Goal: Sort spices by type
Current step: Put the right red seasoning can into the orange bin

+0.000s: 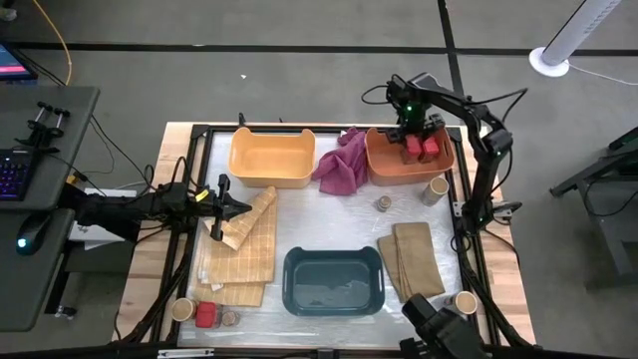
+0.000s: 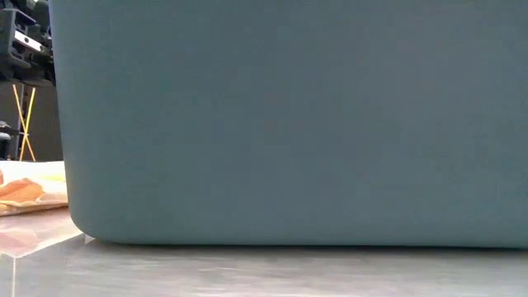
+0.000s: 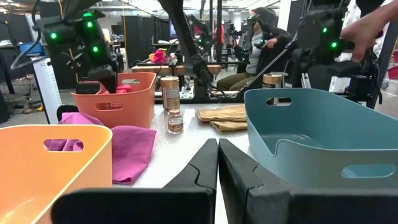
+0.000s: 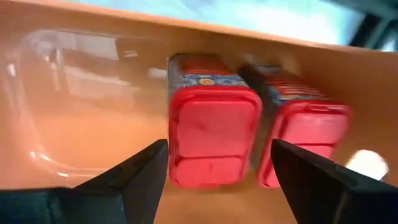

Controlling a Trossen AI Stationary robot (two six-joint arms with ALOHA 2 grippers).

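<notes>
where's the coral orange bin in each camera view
High view: the coral orange bin sits at the table's far right, under the right gripper.
Low view: not in it; the teal bin blocks the frame.
Left wrist view: left of centre, behind the magenta cloth.
Right wrist view: its floor fills the frame.
Shared landmark: the red tins inside it.

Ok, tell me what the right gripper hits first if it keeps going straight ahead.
Probably the red tin between the open right gripper's fingers, beside a second tin in the orange bin.
</notes>
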